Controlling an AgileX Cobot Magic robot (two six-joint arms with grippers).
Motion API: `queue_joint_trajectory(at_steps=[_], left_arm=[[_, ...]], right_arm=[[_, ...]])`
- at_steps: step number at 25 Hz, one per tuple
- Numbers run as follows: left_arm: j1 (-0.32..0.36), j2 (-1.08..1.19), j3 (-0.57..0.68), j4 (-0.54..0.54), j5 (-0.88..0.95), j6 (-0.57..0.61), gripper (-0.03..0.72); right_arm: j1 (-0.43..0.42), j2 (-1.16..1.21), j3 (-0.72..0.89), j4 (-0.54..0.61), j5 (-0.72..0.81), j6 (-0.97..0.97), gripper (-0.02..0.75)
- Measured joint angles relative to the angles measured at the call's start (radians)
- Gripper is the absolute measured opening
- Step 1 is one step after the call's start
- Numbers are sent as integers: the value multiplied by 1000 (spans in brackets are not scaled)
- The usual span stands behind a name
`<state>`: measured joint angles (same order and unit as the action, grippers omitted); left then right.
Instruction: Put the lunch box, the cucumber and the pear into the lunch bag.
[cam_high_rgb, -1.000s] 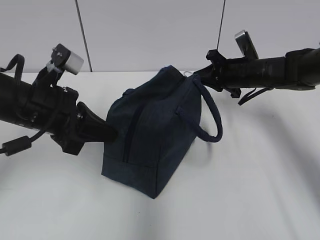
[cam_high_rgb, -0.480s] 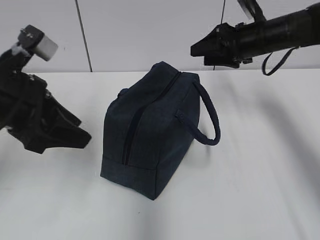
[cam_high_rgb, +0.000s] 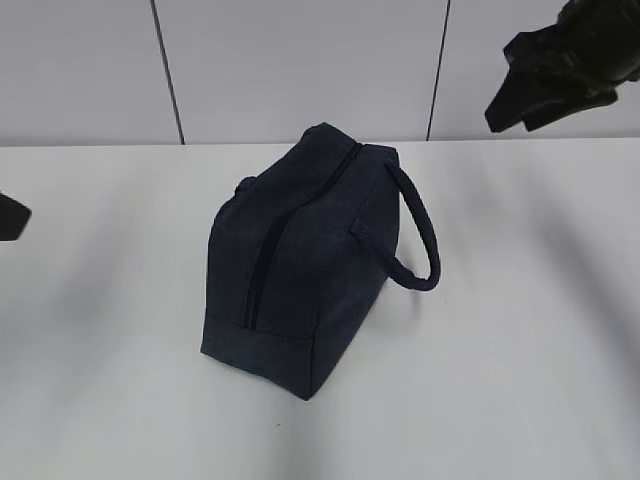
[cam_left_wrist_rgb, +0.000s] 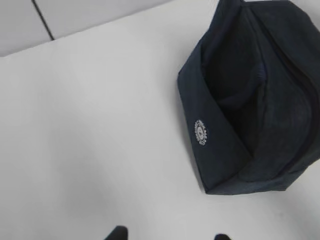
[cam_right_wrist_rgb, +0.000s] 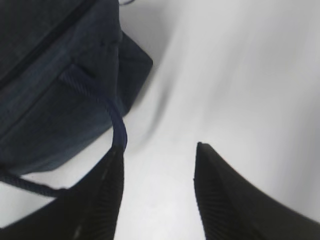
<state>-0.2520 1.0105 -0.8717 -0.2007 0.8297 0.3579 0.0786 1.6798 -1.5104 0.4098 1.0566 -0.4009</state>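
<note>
The dark navy lunch bag stands on the white table, its long zipper drawn shut and its looped handle hanging on the right side. It also shows in the left wrist view and in the right wrist view. My left gripper is open and empty, well left of the bag; only a tip of it shows in the exterior view. My right gripper is open and empty, raised to the bag's upper right. The lunch box, cucumber and pear are out of view.
The white table runs back to a pale panelled wall with dark seams. Nothing else stands on the table in these views.
Both arms have drawn away from the bag: the left one back to the left edge, the right one up and to the right. The bag stays put.
</note>
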Motion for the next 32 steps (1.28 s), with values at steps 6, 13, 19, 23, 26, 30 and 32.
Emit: queue_joint_trajectory(at_steps=[6,13,19,23,26,30,32], left_arm=[[0,-153,1,159,165,-159,309],[-2,-371,9,235,237,-270,307],[-2,-568,156,237,277,-278,304],[-2,-707,274,222,291,-278,304],[-2,-808,324,195,297,-278,301],[-2,-931,346,177,282,-278,301],[-2,-975,346,177,280,-279,300]], right_arm=[[82,-248,253,-166,7,197,347],[98,-572,529,-215,7,289,333],[98,-891,707,-285,5,321,332],[98,-1084,784,-318,3,322,332],[98,-1221,833,-359,10,324,332],[98,-1379,902,-420,78,324,332],[98,-1467,947,-443,96,324,332]])
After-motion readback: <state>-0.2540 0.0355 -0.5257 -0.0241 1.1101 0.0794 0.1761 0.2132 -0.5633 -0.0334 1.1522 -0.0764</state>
